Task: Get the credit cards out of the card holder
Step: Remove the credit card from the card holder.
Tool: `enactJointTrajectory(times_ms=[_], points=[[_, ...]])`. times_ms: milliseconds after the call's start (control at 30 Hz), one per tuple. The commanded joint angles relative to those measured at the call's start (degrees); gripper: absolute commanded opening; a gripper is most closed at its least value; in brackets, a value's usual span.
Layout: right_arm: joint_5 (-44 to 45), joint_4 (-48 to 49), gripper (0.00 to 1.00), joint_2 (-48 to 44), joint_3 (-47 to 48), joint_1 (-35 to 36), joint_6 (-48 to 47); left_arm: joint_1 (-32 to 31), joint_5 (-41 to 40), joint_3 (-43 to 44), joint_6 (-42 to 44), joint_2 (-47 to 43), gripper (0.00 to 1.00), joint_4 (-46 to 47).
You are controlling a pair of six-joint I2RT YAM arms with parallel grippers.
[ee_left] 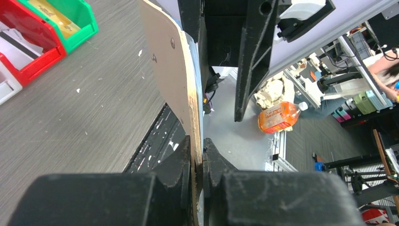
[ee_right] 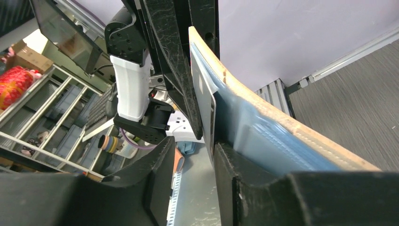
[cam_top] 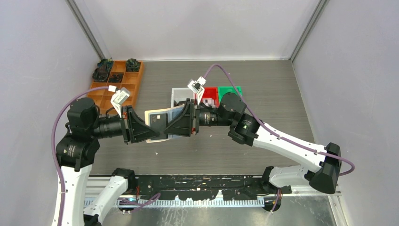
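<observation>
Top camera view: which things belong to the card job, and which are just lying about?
Job: card holder, black card in it, left gripper, right gripper.
Lying about: orange-brown tray, white bin, red bin, green bin.

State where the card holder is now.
Top view, centre: the card holder is held above the table in the left tool, near the white bin.
</observation>
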Motion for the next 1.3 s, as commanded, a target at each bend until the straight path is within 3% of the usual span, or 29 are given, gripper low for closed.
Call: enactJointTrajectory(times_ms=[0,267,433,567,667,967,1267], points=[[-0.7,10.9,0.38,-2.2,-1.1,0.1,3.3,0.1,2.7,1.1,-3.1,-1.2,0.0,5.4],[3.3,20.7,0.08,-3.4,-5.9,0.1,5.4,0.1,4.9,0.8,-8.9,-2.5,0.07,10.4],[5.8,24.0,0.01,-5.0,-8.6,0.1,5.4,0.1,5.4,0.3,-12.5,-3.1,0.15,13.5],[6.5,26.8,0.01,-5.3,-10.5,0.1,6.1,0.1,5.3,-0.9,-17.9,-3.4,0.25,19.0],[6.3,26.6,0.01,-5.1,-10.7,0.1,6.0,0.1,5.0,-1.6,-21.9,-3.3,0.25,23.6],[6.4,26.9,0.01,-5.8,-11.9,0.3,5.8,0.1,2.4,-1.6,-24.8,-3.4,0.06,27.1],[8.9,31.1,0.01,-8.3,-16.4,0.3,6.8,0.1,2.2,-1.7,-26.3,-3.1,0.03,28.6]])
